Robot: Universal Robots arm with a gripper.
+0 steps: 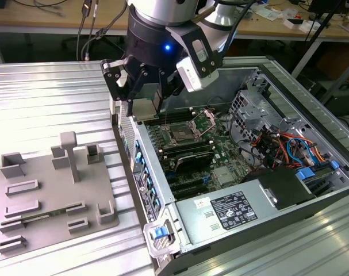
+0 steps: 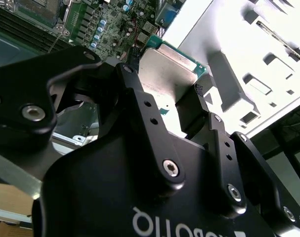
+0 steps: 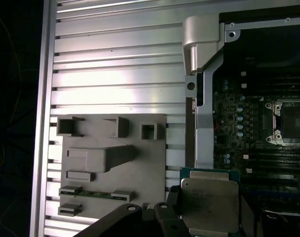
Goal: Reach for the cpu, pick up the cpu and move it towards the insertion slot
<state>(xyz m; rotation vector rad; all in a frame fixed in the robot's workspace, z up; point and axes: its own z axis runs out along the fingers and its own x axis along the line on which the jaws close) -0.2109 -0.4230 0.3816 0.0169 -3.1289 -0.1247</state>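
Note:
The cpu [image 1: 143, 110], a flat square chip with a pale metal top, hangs in the air with my gripper [image 1: 144, 103] shut on it. In the exterior view it is above the open computer case's wall, up and to that view's left of the insertion slot [image 1: 181, 136]. Black fingers [image 2: 131, 74] press on two opposite edges of the cpu [image 2: 165, 71] in the second wrist view. The first wrist view has the cpu [image 3: 209, 197] beside the motherboard edge, apart from the insertion slot [image 3: 294, 121] with its shiny frame.
A grey plastic tray [image 1: 48, 190] with raised blocks lies on the ribbed metal table at the exterior view's left. Inside the case sit black memory slots [image 1: 188, 155], a power supply [image 1: 231, 210], a drive cage [image 1: 254, 100] and coloured cables [image 1: 277, 144].

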